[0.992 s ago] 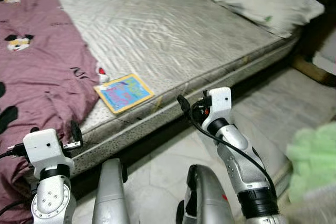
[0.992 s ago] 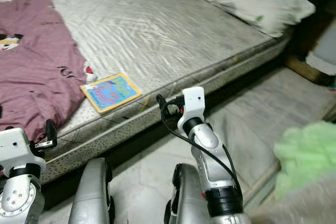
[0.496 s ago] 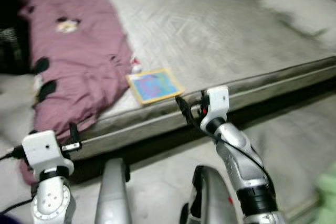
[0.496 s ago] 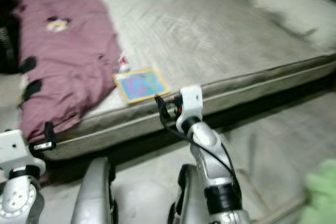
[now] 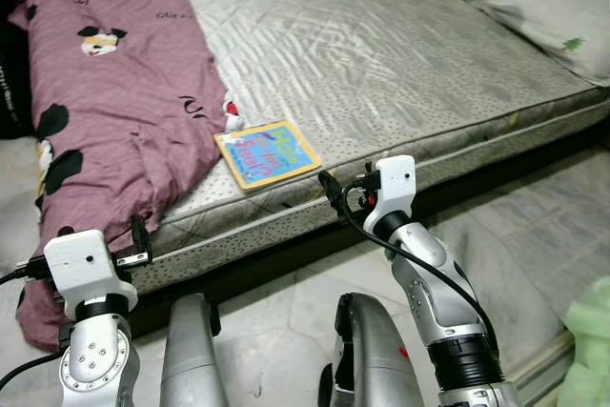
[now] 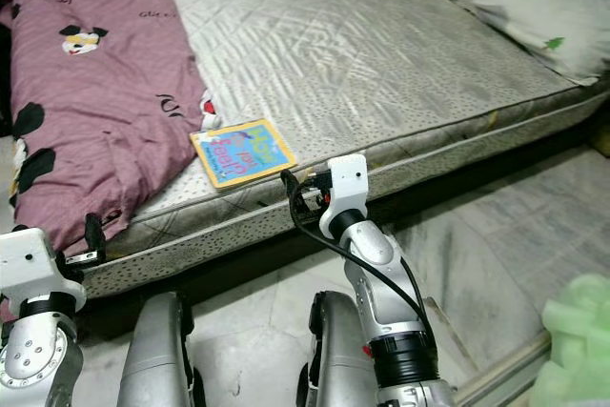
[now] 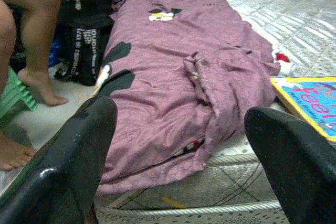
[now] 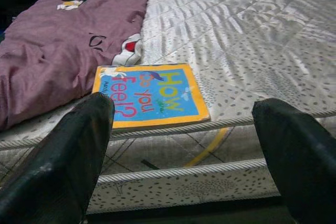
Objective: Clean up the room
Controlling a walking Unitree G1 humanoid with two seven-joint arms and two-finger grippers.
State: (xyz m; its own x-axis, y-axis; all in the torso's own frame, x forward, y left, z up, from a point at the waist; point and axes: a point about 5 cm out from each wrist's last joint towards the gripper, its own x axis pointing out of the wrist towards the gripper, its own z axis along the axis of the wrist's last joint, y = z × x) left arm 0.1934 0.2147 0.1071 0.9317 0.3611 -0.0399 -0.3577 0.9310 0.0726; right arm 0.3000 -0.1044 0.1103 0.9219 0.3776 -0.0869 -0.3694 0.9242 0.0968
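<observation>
A thin book [image 5: 267, 154] with a yellow border and blue cover lies flat on the grey mattress [image 5: 381, 54], close to its near edge. The right wrist view shows the book [image 8: 149, 96] straight ahead. My right gripper [image 5: 331, 190] is open and empty, held low in front of the mattress edge, just short of the book. My left gripper [image 5: 139, 238] is open and empty too, by the mattress corner. It faces the purple blanket [image 7: 178, 66] with cartoon prints, which covers the left of the bed and hangs over its edge.
A white pillow [image 5: 548, 2] lies at the far right of the mattress. A person's bare legs [image 7: 31, 35] and a black bag [image 7: 84, 45] are on the floor left of the bed. Something pale green [image 6: 581, 340] sits low on the right. Marble floor [image 5: 286, 297] lies below.
The camera has swung left and steadied, so the book and blanket sit nearer the middle and the pillow farther right. Both arms keep their pose.
</observation>
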